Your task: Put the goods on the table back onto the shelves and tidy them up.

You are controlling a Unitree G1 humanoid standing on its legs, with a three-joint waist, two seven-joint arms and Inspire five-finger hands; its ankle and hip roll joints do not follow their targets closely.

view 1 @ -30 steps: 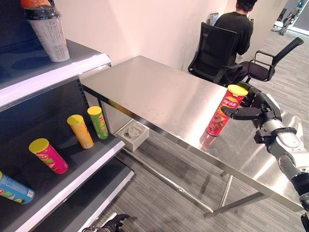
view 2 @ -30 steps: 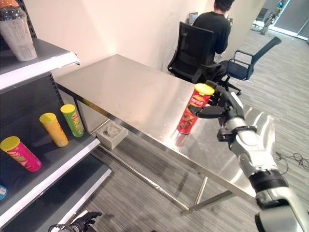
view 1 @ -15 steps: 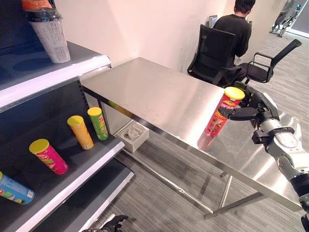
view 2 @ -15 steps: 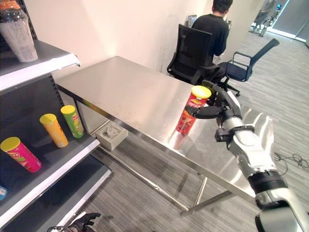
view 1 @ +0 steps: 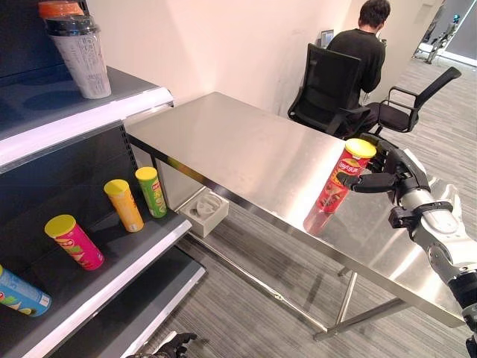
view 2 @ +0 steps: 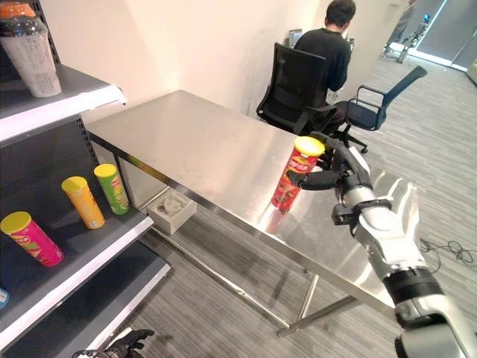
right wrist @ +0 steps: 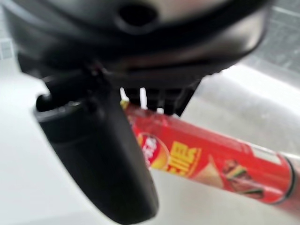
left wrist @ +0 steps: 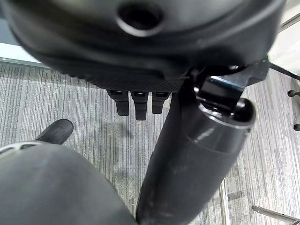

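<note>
A red chip can (view 1: 341, 177) with a yellow lid stands tilted near the front edge of the steel table (view 1: 238, 145), lid leaning to the right. My right hand (view 1: 399, 175) is closing on its upper part, thumb (right wrist: 103, 154) across the front and fingers behind. The right wrist view shows the can's red side (right wrist: 211, 161) past the thumb. My left hand (view 1: 173, 346) hangs low by the floor, fingers (left wrist: 136, 101) relaxed and holding nothing. On the lower shelf (view 1: 141, 246) at the left stand a yellow can (view 1: 125, 203), a green can (view 1: 151, 190), a pink can (view 1: 74, 240) and a blue can (view 1: 21, 292).
A tall cup (view 1: 76, 46) stands on the upper shelf. A grey tray (view 1: 204, 209) sits on the floor between shelf and table. A person (view 1: 358, 52) sits in a black office chair (view 1: 328, 86) behind the table, with a second chair (view 1: 406, 104) beside.
My right hand has edged slightly left and down around the red can. The view has shifted a little. The left hand has stayed put.
</note>
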